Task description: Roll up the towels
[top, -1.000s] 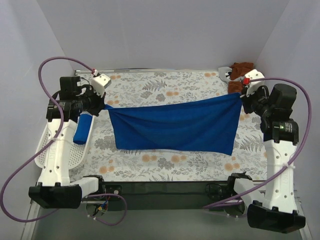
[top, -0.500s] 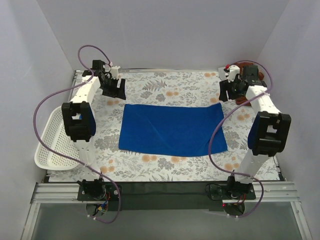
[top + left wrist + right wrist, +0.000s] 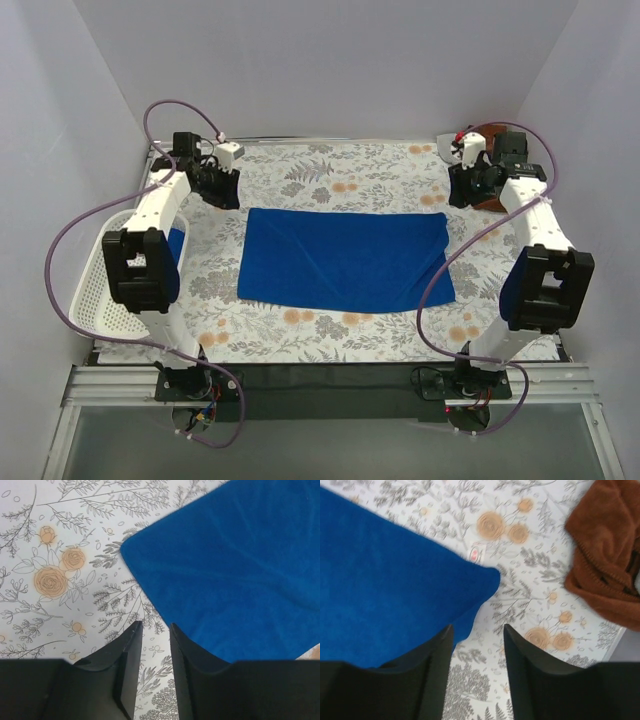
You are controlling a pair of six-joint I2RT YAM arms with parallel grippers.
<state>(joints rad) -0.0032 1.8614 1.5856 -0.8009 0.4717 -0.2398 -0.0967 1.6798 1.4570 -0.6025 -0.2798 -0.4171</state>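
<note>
A blue towel (image 3: 340,260) lies spread flat in the middle of the flowered table (image 3: 330,180). My left gripper (image 3: 224,188) hovers just beyond the towel's far left corner, open and empty. In the left wrist view the gripper (image 3: 155,627) has a narrow gap between its fingers and the towel corner (image 3: 225,570) lies ahead, slightly to the left. My right gripper (image 3: 459,188) hovers past the far right corner, open and empty. In the right wrist view the gripper (image 3: 478,627) is beside the towel corner (image 3: 385,590).
A crumpled brown towel (image 3: 483,129) lies at the far right corner behind the right arm, and it also shows in the right wrist view (image 3: 610,555). A white perforated basket (image 3: 95,295) sits at the left edge with a rolled blue towel (image 3: 177,240) in it.
One second ago both grippers held the blue towel stretched in the air. It now lies flat and released. Both arms have reached out to the far corners.
</note>
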